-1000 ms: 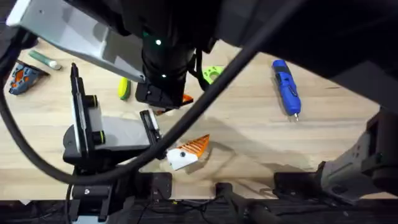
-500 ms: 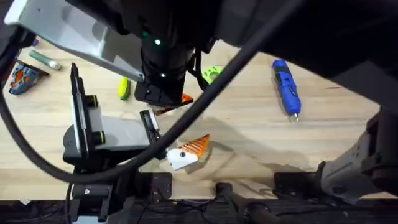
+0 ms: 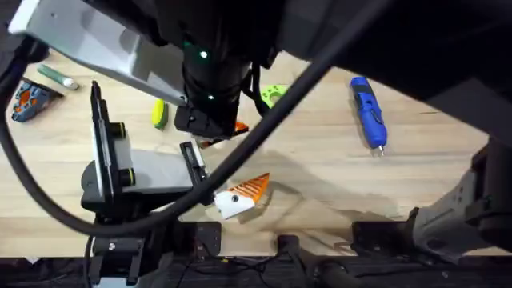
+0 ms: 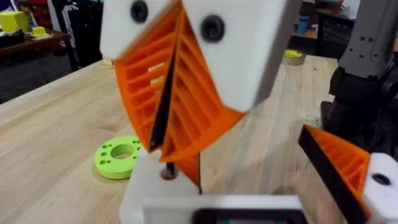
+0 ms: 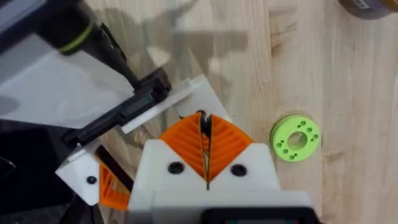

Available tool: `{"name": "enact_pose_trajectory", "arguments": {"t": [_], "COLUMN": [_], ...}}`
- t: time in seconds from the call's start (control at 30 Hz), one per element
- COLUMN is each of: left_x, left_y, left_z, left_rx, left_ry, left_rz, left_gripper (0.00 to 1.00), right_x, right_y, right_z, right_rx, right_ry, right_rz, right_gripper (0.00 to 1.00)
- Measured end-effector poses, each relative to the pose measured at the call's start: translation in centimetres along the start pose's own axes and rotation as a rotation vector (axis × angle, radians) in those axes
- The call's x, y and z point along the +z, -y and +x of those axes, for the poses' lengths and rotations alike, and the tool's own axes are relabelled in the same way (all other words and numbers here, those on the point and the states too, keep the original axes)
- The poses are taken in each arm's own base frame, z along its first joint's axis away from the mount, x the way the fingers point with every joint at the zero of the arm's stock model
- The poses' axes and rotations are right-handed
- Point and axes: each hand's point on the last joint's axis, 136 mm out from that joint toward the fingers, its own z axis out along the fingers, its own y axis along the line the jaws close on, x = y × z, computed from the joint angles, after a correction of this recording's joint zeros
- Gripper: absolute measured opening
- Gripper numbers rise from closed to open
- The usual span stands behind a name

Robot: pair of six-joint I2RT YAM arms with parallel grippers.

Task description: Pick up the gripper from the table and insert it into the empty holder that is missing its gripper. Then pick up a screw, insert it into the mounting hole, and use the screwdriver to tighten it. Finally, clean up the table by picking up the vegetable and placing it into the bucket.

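Overhead: screwdriver well apart from fingers

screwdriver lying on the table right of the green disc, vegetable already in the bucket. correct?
Not quite. The screwdriver does lie on the table right of the green disc, but the vegetable is not in a bucket: the overhead view shows it lying on the bare wood, left of the disc.

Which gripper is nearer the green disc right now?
Right. The right gripper points down beside the green disc, apart from it; the left one watches from behind the right gripper, with the disc farther beyond.
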Motion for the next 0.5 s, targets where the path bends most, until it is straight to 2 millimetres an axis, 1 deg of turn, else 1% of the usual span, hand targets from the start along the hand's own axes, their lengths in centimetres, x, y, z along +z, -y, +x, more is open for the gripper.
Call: {"name": "enact_pose_trajectory", "arguments": {"t": [0.5], "left_x": [0.00], "left_y": [0.00], "left_z": [0.00], "left_rx": [0.000], "left_ry": [0.000], "left_rz": [0.000], "left_gripper": [0.987], "right_x": [0.00], "right_y": [0.08], "right_z": [-0.24], "right_rx": [0.000], "right_ry": [0.010], "right_rz": [0.003], "right_gripper": [0.005]}}
